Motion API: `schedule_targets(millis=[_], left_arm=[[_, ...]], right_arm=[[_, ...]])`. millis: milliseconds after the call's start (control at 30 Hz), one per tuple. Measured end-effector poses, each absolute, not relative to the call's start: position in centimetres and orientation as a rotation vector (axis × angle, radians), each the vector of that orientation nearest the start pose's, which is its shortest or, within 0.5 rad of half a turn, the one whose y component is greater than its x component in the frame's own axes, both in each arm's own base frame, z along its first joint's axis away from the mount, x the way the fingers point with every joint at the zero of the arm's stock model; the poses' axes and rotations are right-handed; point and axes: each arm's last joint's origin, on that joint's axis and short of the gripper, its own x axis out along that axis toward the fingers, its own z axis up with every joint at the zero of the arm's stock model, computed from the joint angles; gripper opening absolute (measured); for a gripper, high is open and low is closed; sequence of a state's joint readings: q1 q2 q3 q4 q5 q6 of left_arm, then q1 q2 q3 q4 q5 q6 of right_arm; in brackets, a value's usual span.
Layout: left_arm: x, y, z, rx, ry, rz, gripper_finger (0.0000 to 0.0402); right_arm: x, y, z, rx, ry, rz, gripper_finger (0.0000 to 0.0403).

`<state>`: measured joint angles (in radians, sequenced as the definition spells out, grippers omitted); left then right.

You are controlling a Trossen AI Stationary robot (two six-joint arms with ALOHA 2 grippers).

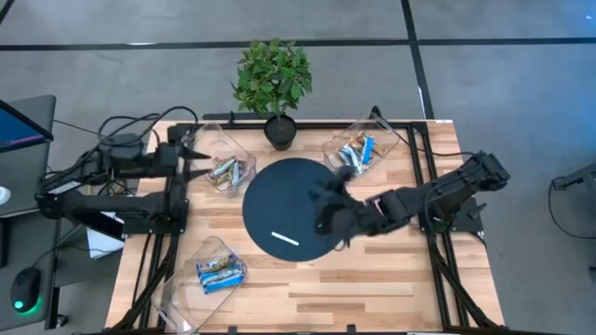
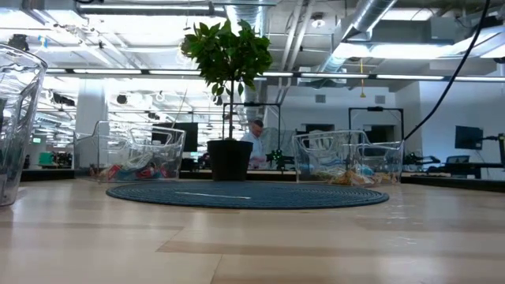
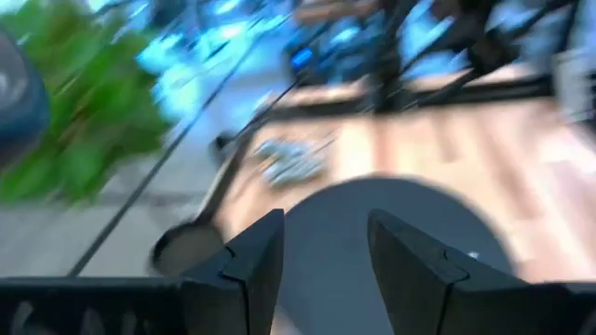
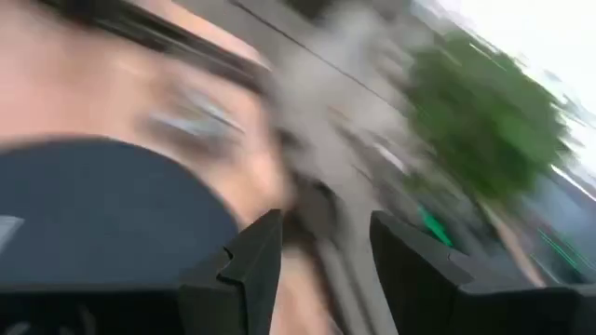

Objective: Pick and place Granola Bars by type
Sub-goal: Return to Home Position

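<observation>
We see a wooden table [image 1: 372, 279] with a dark round mat [image 1: 279, 200] in the middle.

Left arm sits at the table's left edge. The left gripper [image 1: 200, 155] is just beside the rear-left bin [image 1: 212, 149] (rear = plant side). Its fingers [image 3: 247, 270] are spread moderately with nothing between them.

Right arm reaches in from the right edge. The right gripper [image 1: 328, 207] is over the mat's right part. Its fingers [image 4: 247, 270] show the same moderate gap and are also empty.

A potted plant [image 1: 273, 76] stands at the rear edge, between the rear-left bin and the rear-right bin [image 1: 382, 140]. The front-left bin [image 1: 191, 256] is near the front-left corner.

All the Granola Bars we can see are inside the three clear bins:
- rear-left [image 1: 228, 170]
- rear-right, some blue [image 1: 358, 154]
- front-left, blue-and-white [image 1: 221, 272]

One thin white strip [image 1: 285, 238] lies on the mat, apart from both grippers.
</observation>
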<state>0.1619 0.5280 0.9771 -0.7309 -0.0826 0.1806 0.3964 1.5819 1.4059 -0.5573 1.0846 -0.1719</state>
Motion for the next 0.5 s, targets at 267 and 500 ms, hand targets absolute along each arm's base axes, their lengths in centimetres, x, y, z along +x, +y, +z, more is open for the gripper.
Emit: schedule_targets(millis=[267, 500], left_arm=[[8.6, 1.4, 37.5, 0.265, 0.254, 0.133, 0.0151], [6.6, 1.1, 38.2, 0.324, 0.155, 0.153, 0.0151]], right_arm=[[34.4, 5.3, 35.5, -0.666, 0.494, -0.337, 0.0159], [31.9, -0.8, 37.4, -0.523, 0.473, -0.341, 0.0159]])
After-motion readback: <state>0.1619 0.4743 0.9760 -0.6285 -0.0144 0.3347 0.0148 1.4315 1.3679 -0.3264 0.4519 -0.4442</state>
